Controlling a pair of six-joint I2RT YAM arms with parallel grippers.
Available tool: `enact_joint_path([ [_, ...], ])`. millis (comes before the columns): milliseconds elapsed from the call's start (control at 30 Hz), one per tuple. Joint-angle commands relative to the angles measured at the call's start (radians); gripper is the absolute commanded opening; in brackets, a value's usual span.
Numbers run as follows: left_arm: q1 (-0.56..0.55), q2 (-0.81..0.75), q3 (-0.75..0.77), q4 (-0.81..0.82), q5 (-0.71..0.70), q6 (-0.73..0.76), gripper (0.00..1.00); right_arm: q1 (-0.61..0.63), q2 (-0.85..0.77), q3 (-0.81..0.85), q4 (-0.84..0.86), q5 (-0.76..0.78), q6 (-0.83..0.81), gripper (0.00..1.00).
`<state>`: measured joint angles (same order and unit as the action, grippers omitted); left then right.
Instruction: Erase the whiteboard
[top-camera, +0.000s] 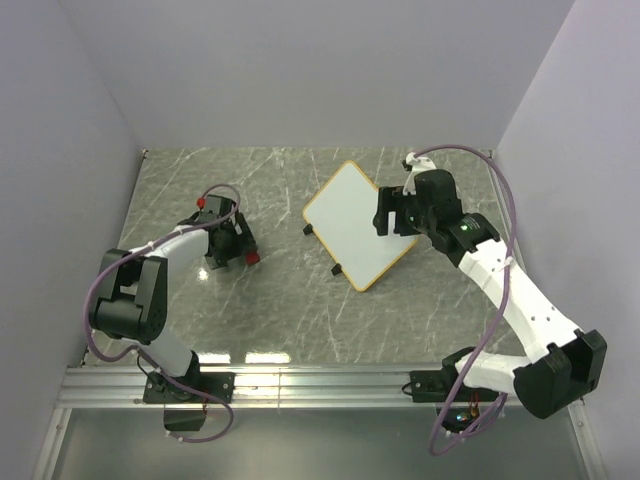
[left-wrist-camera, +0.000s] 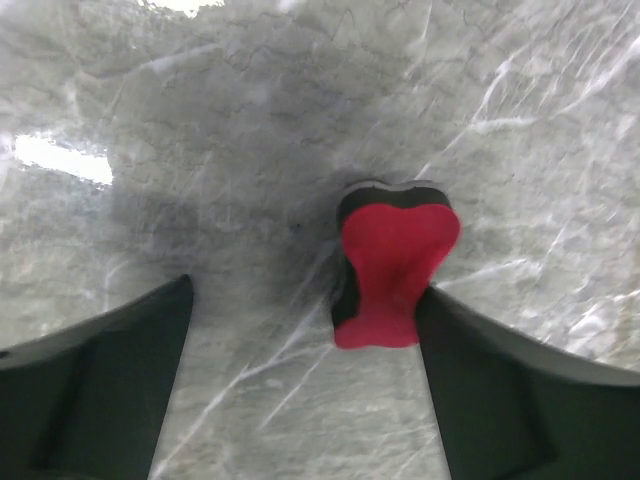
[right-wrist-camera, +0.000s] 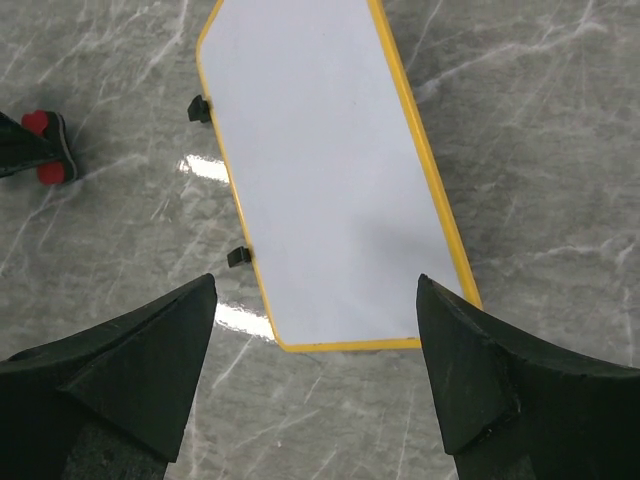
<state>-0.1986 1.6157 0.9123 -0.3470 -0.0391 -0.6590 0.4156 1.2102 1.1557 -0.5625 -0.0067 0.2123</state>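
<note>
The whiteboard (top-camera: 352, 225) lies flat on the grey table, turned like a diamond, with a yellow frame and two black feet on its left edge. Its face (right-wrist-camera: 320, 170) shows no marks. My right gripper (top-camera: 388, 217) hovers open over the board's right corner; in the right wrist view its jaws (right-wrist-camera: 315, 282) stand wide apart above the board's near end. The small red eraser (top-camera: 253, 257) lies on the table left of the board. My left gripper (top-camera: 234, 246) is open around it (left-wrist-camera: 305, 292). The eraser (left-wrist-camera: 395, 265) rests against the inner side of the right finger (left-wrist-camera: 480, 380).
The table is grey marble-patterned (top-camera: 300, 310), enclosed by white walls on three sides. An aluminium rail (top-camera: 320, 385) runs along the near edge, where both arm bases stand. The eraser and the left fingers also show at the left edge of the right wrist view (right-wrist-camera: 48, 170).
</note>
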Motion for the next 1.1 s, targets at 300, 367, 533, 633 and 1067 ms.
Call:
enact_joint_path([
  [300,-0.027,-0.114,0.250,-0.213,-0.071,0.071,0.99,-0.008,-0.146,0.113,-0.063,0.031,0.148,0.88],
  [367,-0.027,-0.109,0.296,-0.245,-0.076,0.079,1.00,-0.006,-0.155,0.118,-0.086,0.034,0.168,0.88],
  [533,-0.028,-0.175,0.371,-0.239,0.003,0.084,0.99,-0.008,-0.248,0.099,-0.079,0.020,0.226,0.90],
  [633,-0.032,-0.256,0.410,-0.189,0.030,0.091,0.99,-0.009,-0.319,0.035,-0.036,0.025,0.289,0.92],
  [1067,-0.033,-0.309,0.576,-0.240,-0.045,0.071,0.99,-0.008,-0.503,-0.203,0.184,-0.136,0.338,0.93],
])
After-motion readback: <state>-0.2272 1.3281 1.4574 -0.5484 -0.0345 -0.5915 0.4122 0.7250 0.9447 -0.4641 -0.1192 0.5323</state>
